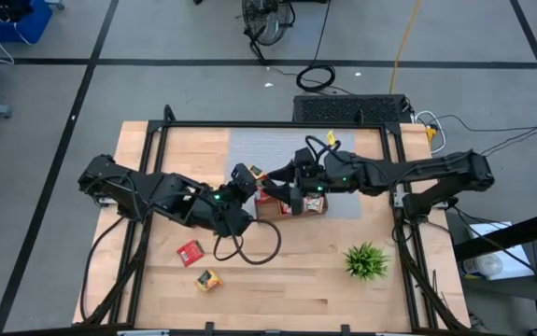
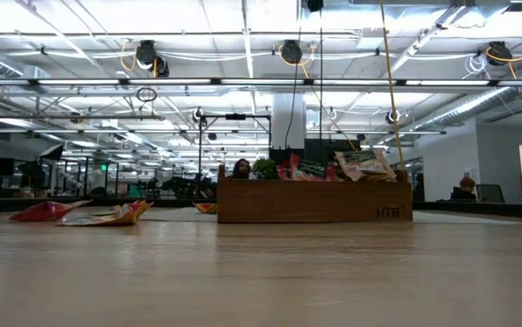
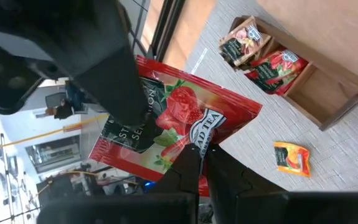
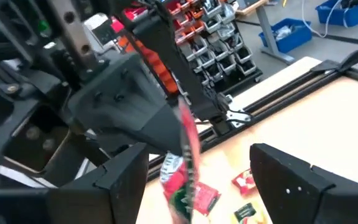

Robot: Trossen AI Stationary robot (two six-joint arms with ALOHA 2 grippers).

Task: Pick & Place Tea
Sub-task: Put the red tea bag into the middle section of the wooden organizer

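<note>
Pinching a red sachet [image 3: 179,127] above the tray [image 1: 270,207] at mid-surface, the left tool [image 3: 202,163] is clenched on its edge; the right tool [image 4: 197,180] straddles it, fingers spread, released.

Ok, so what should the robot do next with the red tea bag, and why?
Probably close the right gripper on the red tea sachet. The left gripper is pinching its edge, and it sits edge-on between the right gripper's open fingers, so a handover looks ready.
</note>
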